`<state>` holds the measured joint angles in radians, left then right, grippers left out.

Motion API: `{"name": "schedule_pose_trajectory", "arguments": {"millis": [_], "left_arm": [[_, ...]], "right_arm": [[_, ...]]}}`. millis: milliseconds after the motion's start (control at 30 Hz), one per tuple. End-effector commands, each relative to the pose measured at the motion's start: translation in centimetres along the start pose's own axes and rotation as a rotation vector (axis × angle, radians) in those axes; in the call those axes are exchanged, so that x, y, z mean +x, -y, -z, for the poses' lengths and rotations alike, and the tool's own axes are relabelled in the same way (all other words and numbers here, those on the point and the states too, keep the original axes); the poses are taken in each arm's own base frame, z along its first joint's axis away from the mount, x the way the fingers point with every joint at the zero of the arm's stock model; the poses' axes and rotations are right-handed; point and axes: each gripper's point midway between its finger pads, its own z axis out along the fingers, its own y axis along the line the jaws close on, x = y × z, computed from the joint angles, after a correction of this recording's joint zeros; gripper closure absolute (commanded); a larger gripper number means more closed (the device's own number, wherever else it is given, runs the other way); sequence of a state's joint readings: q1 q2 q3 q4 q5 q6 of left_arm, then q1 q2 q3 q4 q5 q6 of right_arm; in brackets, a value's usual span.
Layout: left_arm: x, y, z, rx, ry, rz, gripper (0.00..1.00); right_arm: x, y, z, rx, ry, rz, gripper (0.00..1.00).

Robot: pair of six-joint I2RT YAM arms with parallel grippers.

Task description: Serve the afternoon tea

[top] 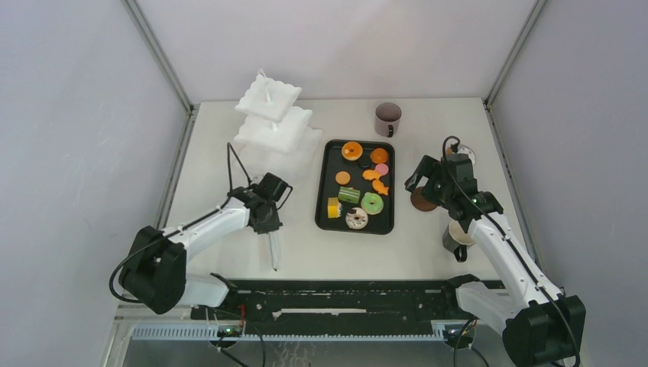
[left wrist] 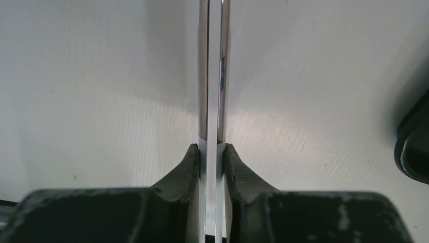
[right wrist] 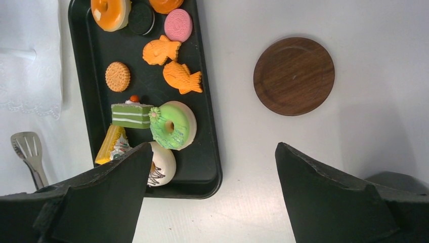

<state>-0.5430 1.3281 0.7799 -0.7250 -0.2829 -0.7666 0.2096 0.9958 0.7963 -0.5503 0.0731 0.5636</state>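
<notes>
Several toy pastries lie on the black tray [top: 325, 195]: an orange doughnut [right wrist: 109, 10], a pink cookie [right wrist: 178, 24], a green cake slice [right wrist: 131, 114], a green doughnut [right wrist: 172, 125] and a white doughnut [right wrist: 163, 164]. One dark mug [top: 387, 118] stands behind the tray. A second mug [top: 456, 238] stands by the right arm, partly hidden. My left gripper [top: 264, 218] [left wrist: 212, 147] is shut on metal tongs [left wrist: 212, 76], left of the tray. My right gripper [top: 422, 180] [right wrist: 212, 147] is open and empty, over the table beside the tray's right edge.
The white three-tiered stand [top: 271, 122] stands left of the tray at the back. A round wooden coaster [right wrist: 294, 75] lies on the table right of the tray. The tongs' tip [right wrist: 29, 149] shows left of the tray. The tray's edge [left wrist: 412, 152] shows in the left wrist view.
</notes>
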Motion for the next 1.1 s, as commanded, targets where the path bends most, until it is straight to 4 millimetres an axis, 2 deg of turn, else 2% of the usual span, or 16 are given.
{"name": "schedule_pose_trajectory", "arguments": {"millis": [0,200,267,433,533,700,833,1067], "left_arm": [[-0.5,0.5,-1.0,0.010,0.020,-0.064,0.78],[-1.0,0.2,-2.2,-0.051,0.019,-0.098,0.56],[-1.4,0.4,-2.0,-0.054,0.025,-0.097,0.46],[-2.9,0.6,0.0,-0.035,0.070,-0.083,0.15],[-3.4,0.6,1.5,-0.011,0.097,-0.061,0.03],[-3.5,0.2,2.5,0.013,0.136,0.007,0.00],[-2.7,0.3,2.0,0.069,0.165,0.030,0.00],[-2.4,-1.0,1.1,0.032,0.206,0.085,0.00]], "right_arm": [[-0.9,-0.7,0.1,-0.036,0.036,-0.009,0.01],[-1.0,-0.4,0.5,-0.026,0.044,0.001,0.01],[-1.0,-0.3,0.6,-0.025,0.047,0.004,0.01],[-1.0,0.0,1.0,-0.015,0.056,0.009,0.01],[-1.0,0.1,1.1,-0.013,0.060,0.013,0.01],[-0.8,0.2,1.1,-0.017,0.061,0.008,0.01],[-0.8,0.2,1.2,-0.018,0.062,0.005,0.01],[-0.5,0.1,0.8,-0.024,0.052,-0.001,0.01]]}}
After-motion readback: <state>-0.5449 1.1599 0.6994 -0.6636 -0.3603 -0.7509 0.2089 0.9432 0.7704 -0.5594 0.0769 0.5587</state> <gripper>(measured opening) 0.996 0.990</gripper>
